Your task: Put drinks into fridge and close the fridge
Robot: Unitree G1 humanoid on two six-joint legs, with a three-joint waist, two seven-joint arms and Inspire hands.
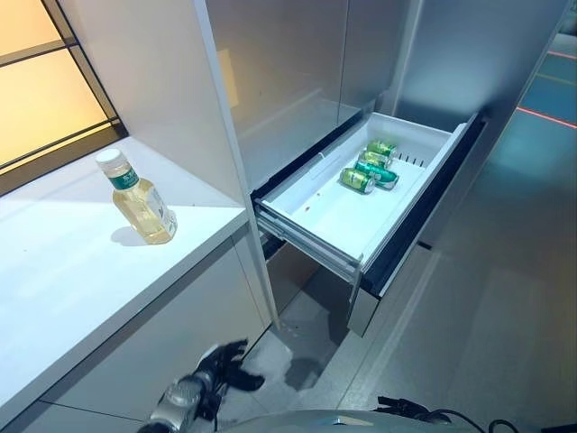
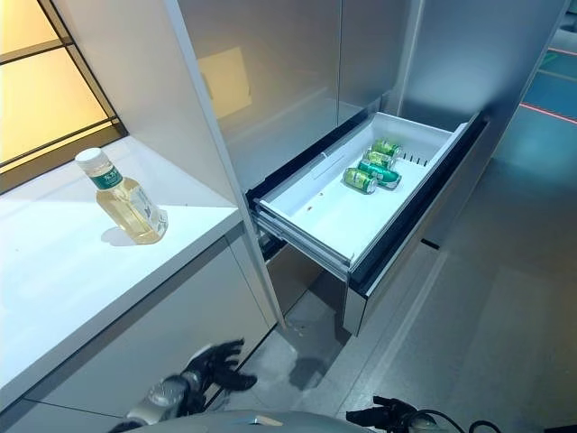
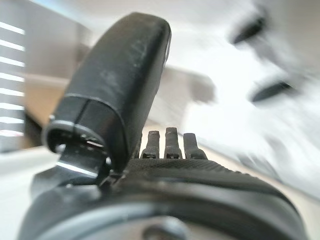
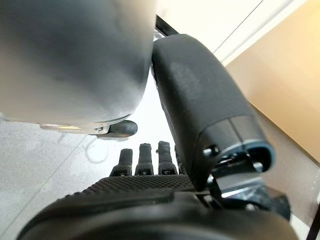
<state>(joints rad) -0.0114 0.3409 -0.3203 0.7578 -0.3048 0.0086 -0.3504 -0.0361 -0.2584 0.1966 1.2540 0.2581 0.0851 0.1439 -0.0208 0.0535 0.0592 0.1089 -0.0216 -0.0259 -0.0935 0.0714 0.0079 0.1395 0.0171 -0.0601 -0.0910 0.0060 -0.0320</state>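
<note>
A bottle of pale yellow drink with a white cap and green label stands upright on the white counter at the left. The fridge drawer is pulled out at the middle right, and green cans lie on their sides at its far end. The near half of the drawer holds nothing. My left hand hangs low below the counter's edge, fingers relaxed and empty; it also shows in the left wrist view. My right hand is low at the bottom edge, with straight, empty fingers in the right wrist view.
Tall grey fridge doors rise behind the drawer. A white side panel stands between the counter and the fridge. A window lies behind the counter. Grey floor spreads to the right of the drawer front.
</note>
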